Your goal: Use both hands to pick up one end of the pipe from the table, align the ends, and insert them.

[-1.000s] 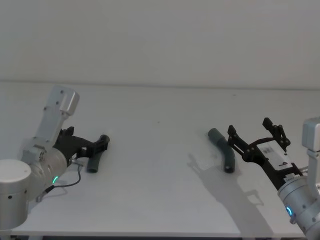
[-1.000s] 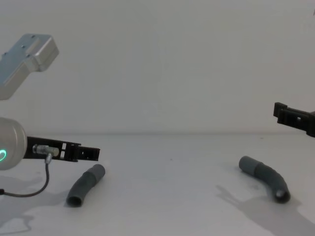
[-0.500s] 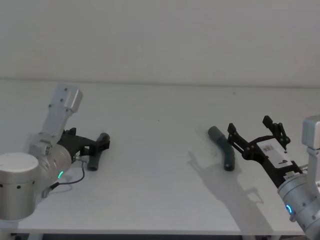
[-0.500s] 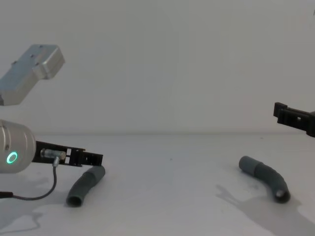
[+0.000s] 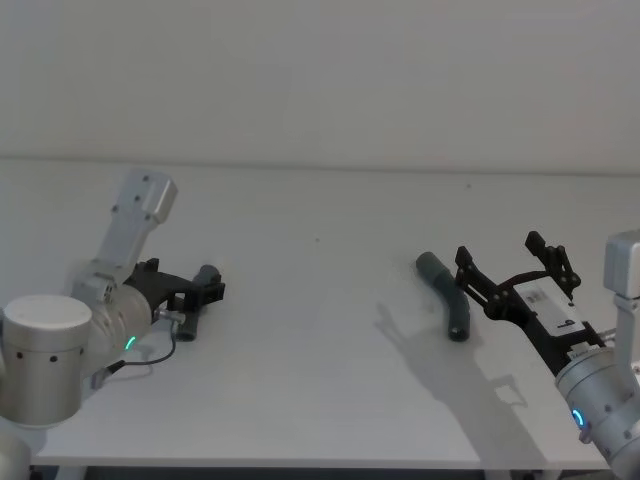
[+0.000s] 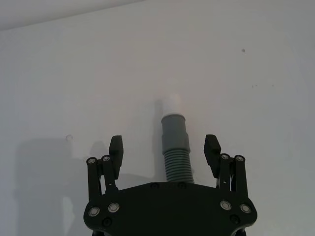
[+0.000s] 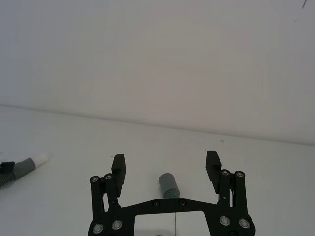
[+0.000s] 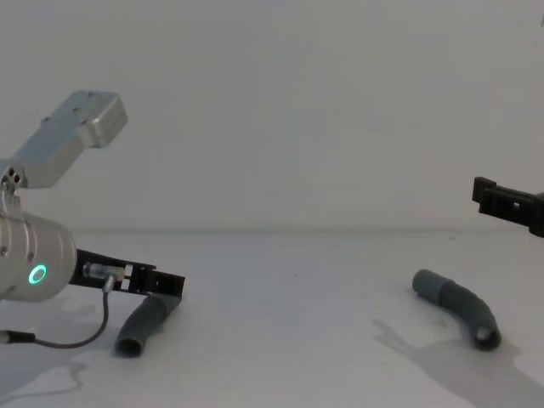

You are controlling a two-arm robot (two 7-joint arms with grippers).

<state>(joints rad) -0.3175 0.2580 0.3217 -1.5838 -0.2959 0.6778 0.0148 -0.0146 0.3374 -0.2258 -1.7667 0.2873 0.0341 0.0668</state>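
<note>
Left claw [image 6: 164, 146] was held spread either side of the left pipe piece [image 8: 144, 321] on the table [image 5: 320, 340] | right claw [image 5: 498, 252] was held spread near the right pipe piece [image 5: 447, 295] | risk: an off-centre pinch could roll either piece, leaving cuffs [image 6: 174, 124] misaligned.

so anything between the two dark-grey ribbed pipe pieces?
Nothing: head view shows bare white matte table between the left dark-grey ribbed pipe piece and the right pipe piece.

The table's [image 5: 320, 330] wide middle lies bare between the pipe pieces — the left piece [image 6: 176, 152] sits between the left gripper's [image 6: 164, 143] spread fingers, seemingly with gaps either side.
</note>
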